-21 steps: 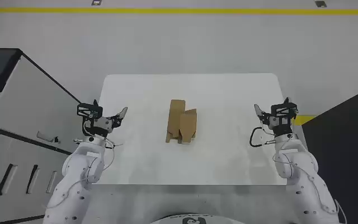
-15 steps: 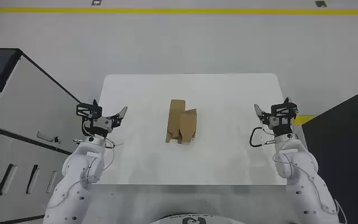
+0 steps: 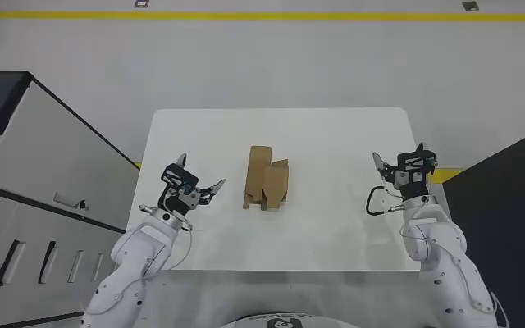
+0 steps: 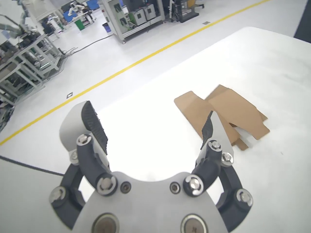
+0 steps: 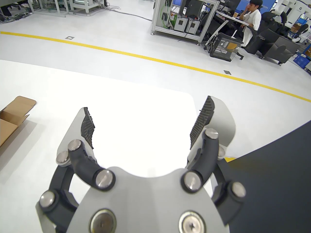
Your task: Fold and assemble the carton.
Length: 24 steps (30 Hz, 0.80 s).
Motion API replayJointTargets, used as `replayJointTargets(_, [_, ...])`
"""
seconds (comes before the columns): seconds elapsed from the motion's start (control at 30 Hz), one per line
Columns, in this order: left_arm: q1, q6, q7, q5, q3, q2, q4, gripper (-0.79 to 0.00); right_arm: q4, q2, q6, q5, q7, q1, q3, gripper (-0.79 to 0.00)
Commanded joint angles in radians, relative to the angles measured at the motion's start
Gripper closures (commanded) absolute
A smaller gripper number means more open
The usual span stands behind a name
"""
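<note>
A flattened brown carton (image 3: 266, 179) lies near the middle of the white table (image 3: 328, 139), its flaps spread. The left wrist view shows the same carton (image 4: 226, 111) just beyond my left gripper (image 4: 149, 116). That left gripper (image 3: 202, 174) hovers over the table a short way to the left of the carton, open and holding nothing. At the table's right edge stands my right gripper (image 3: 402, 159), open and holding nothing, far from the carton. In the right wrist view, the right gripper (image 5: 148, 113) faces the table's far corner and an edge of the carton (image 5: 14, 115) shows.
Around the carton the white table surface (image 4: 255, 56) is bare. A dark panel (image 3: 492, 197) stands just off the table's right edge, and a grey slanted surface (image 3: 49, 156) flanks the left side. White floor with a yellow line (image 3: 262, 15) lies beyond.
My left gripper has moved from the table's left edge inward toward the carton, still open. The right arm and the carton have not moved.
</note>
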Motion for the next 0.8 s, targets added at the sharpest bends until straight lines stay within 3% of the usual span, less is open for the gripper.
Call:
replayJointTargets(0.0, [0.0,0.002,0.0,-0.002,-0.001,0.0,0.0,-0.785,0.0,0.0,0.0,0.0,0.0,0.0,0.0,-0.785])
replayJointTargets(0.23, [-0.005,-0.013,0.009,0.064,-0.007,0.004,0.0,-0.785,0.0,0.0,0.0,0.0,0.0,0.0,0.0,-0.785])
replayJointTargets(0.4, [0.012,-0.037,0.074,0.133,0.054,0.004,-0.005,-0.785,0.0,0.0,0.0,0.0,0.0,0.0,0.0,-0.785])
replayJointTargets(0.57, [0.0,0.047,0.072,0.263,0.141,-0.003,0.033,-0.785,0.0,0.0,0.0,0.0,0.0,0.0,0.0,-0.785])
replayJointTargets(0.77, [-0.002,0.054,0.07,0.275,0.146,-0.004,0.037,-0.785,0.0,0.0,0.0,0.0,0.0,0.0,0.0,-0.785])
